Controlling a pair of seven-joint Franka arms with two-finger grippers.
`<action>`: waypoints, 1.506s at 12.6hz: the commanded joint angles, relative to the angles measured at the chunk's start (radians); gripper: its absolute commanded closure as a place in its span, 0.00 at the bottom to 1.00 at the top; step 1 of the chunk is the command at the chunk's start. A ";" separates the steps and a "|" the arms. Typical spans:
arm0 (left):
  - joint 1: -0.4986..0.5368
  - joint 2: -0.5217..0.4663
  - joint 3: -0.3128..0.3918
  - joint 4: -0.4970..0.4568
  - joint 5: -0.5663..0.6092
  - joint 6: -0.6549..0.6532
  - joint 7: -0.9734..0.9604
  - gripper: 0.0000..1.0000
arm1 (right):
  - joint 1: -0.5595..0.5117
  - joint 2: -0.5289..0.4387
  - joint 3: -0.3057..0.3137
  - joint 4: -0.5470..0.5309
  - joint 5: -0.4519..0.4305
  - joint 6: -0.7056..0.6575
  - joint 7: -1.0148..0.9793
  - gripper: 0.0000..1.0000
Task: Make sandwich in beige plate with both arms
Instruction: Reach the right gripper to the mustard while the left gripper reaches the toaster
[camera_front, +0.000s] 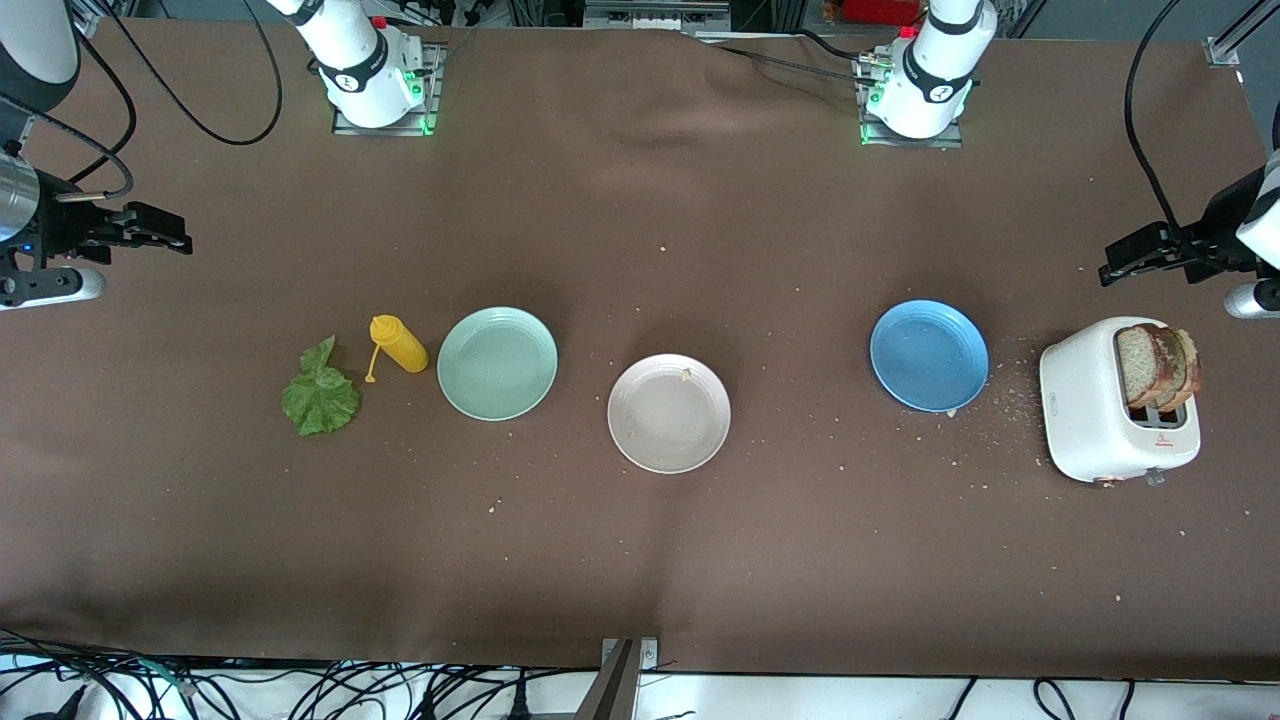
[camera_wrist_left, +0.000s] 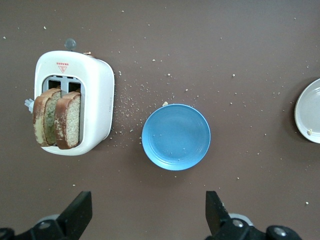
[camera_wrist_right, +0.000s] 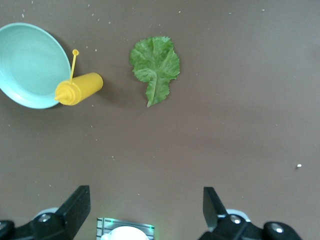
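Note:
The beige plate (camera_front: 668, 413) (camera_wrist_left: 310, 112) lies empty at the table's middle, with one crumb on it. Two brown bread slices (camera_front: 1158, 365) (camera_wrist_left: 57, 122) stand in the slots of a white toaster (camera_front: 1080, 410) (camera_wrist_left: 97, 95) at the left arm's end. A green lettuce leaf (camera_front: 320, 392) (camera_wrist_right: 156, 67) lies flat on the cloth at the right arm's end. My left gripper (camera_front: 1120, 262) (camera_wrist_left: 147, 210) hangs open and empty over bare cloth beside the toaster. My right gripper (camera_front: 172, 238) (camera_wrist_right: 145, 202) hangs open and empty over bare cloth near the leaf.
A blue plate (camera_front: 929, 355) (camera_wrist_left: 176, 136) lies between the toaster and the beige plate. A mint-green plate (camera_front: 497, 362) (camera_wrist_right: 30, 65) and a yellow squeeze bottle (camera_front: 399, 343) (camera_wrist_right: 77, 89) on its side lie between the beige plate and the leaf. Crumbs dot the brown cloth.

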 joint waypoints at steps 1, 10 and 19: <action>0.003 0.054 -0.001 0.027 -0.032 0.012 0.019 0.00 | -0.005 -0.013 -0.022 -0.094 0.021 0.064 -0.123 0.00; 0.133 0.249 0.004 0.047 -0.014 0.031 0.207 0.00 | -0.007 0.016 -0.106 -0.304 0.281 0.334 -0.762 0.00; 0.190 0.376 0.004 0.038 0.107 0.187 0.321 0.00 | -0.023 0.349 -0.113 -0.332 0.885 0.480 -1.604 0.00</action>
